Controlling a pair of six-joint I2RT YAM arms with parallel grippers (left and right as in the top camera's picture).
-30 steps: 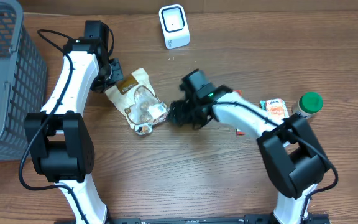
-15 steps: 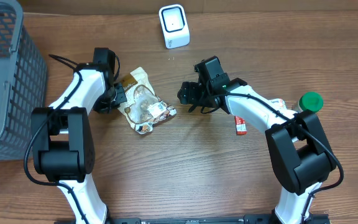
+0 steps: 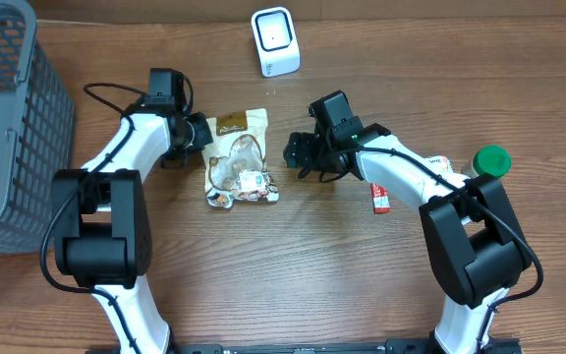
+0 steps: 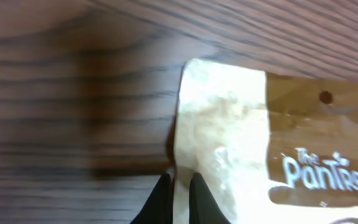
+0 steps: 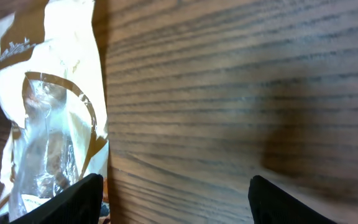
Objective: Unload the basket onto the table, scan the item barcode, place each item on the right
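1. Since the earlier overhead frames the snack bag (image 3: 236, 162) has swung from a slant to lie straight, and the right gripper (image 3: 295, 154) has backed off its right edge.
2. Now the bag lies flat on the table at centre frame, its long axis running top to bottom, printed header toward the top.
3. At the bag's upper left corner, the left gripper (image 3: 200, 134) has its fingers pressed together on the pale edge, as the left wrist view shows.
4. Empty and spread wide, the right gripper sits just right of the bag without touching it.
5. Up and to the right of the bag, near the top edge, stands the white scanner (image 3: 274, 40).
6. A small white label (image 3: 254, 182) shows on the bag's lower half; whether it carries the barcode I cannot tell.
7. My judgement is that the left arm, already in contact, is best placed to carry the bag up and right to the scanner.
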